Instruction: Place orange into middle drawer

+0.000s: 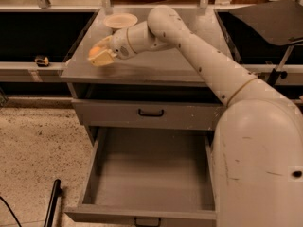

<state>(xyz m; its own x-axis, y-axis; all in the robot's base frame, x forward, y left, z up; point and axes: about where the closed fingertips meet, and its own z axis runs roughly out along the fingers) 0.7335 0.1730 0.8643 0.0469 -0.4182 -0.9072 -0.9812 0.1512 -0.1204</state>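
Observation:
The orange [94, 51] sits between the yellowish fingers of my gripper [100, 56], at the left edge of the grey cabinet top [156, 65]. The gripper is shut on the orange and holds it just above the surface. My white arm reaches in from the lower right across the cabinet top. The middle drawer [151, 169] is pulled wide open below, showing a plain grey floor with nothing in it and low side walls. Its dark handle [147, 221] shows at the bottom edge.
A shallow cream-white bowl [120, 20] stands at the back of the cabinet top. A partly open drawer with a black handle [151, 112] sits above the open drawer. A dark flat panel [270, 18] is at the right. A black rod [52, 202] lies on the speckled floor.

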